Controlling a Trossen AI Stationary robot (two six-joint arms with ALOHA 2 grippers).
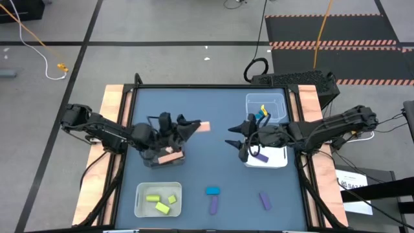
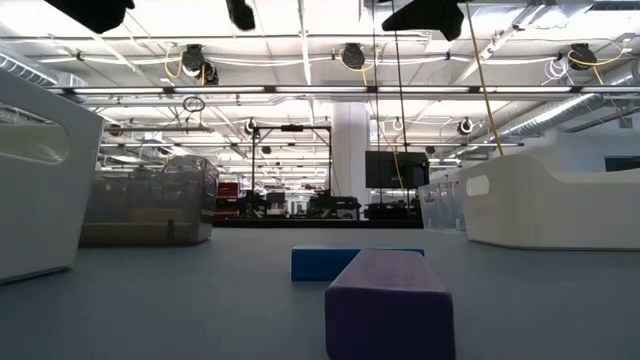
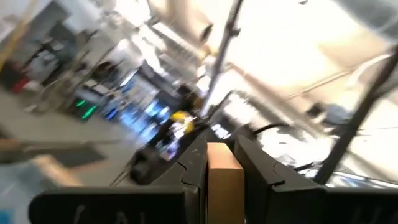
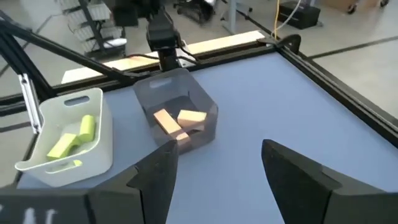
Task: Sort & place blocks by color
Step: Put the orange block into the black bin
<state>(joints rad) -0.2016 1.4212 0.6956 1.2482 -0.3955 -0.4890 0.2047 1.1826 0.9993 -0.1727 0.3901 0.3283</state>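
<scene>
Salmon block (image 3: 224, 180) is clamped in left gripper (image 3: 225, 163); lower it into the dark bin (image 1: 169, 157) beneath. Right gripper (image 4: 217, 171) gapes empty.

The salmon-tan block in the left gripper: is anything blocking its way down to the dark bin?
Nothing visible blocks it. The left gripper holds the salmon-tan block above the blue table, beside the dark bin that already holds salmon-tan pieces; no object lies between them.
</scene>
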